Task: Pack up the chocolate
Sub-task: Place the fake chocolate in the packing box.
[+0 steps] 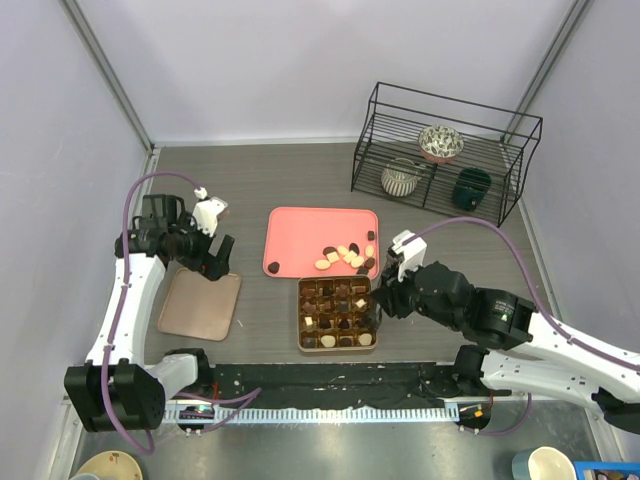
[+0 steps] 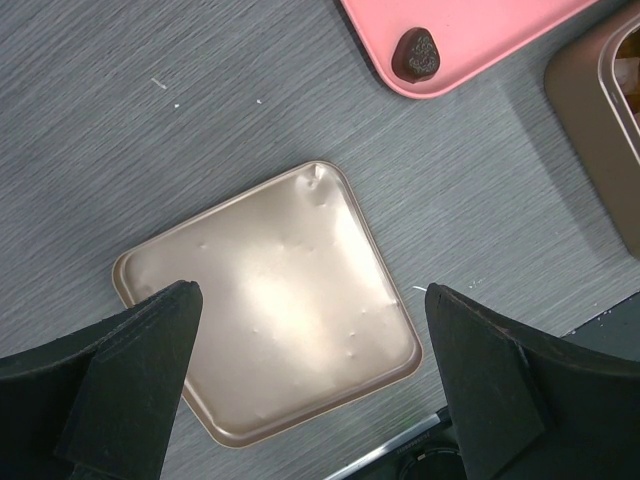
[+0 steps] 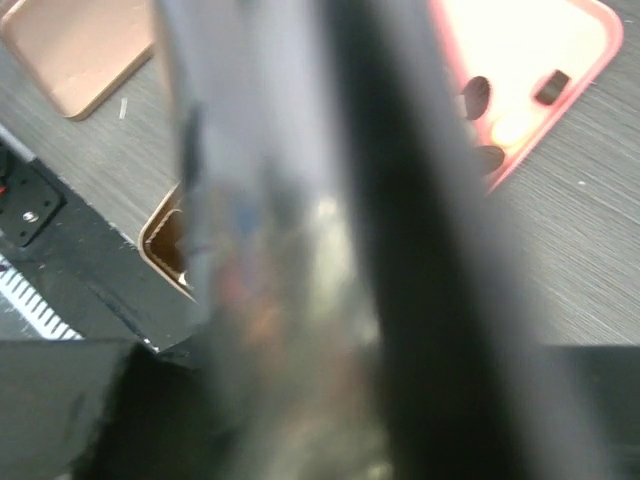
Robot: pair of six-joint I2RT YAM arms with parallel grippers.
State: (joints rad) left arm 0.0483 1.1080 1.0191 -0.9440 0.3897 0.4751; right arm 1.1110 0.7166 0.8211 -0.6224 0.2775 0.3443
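Note:
Several loose chocolates (image 1: 345, 256) lie at the near right corner of the pink tray (image 1: 300, 230). One dark chocolate (image 2: 417, 52) sits at the tray's near left corner. The gold-brown gridded box (image 1: 300, 315) holds more pieces in its cells. My right gripper (image 1: 378, 308) hangs high over the box's right column. Its wrist view is a close blur, so its jaws and anything between them are unreadable; only the tray (image 3: 560, 40), a box corner (image 3: 165, 235), the lid and the table's near edge show. My left gripper (image 2: 310, 291) is open and empty above the flat gold lid (image 2: 270, 300).
A black wire rack (image 1: 440, 150) with bowls and a mug stands at the back right. A black rail (image 1: 330, 385) runs along the table's near edge. The lid (image 1: 200, 305) lies left of the box.

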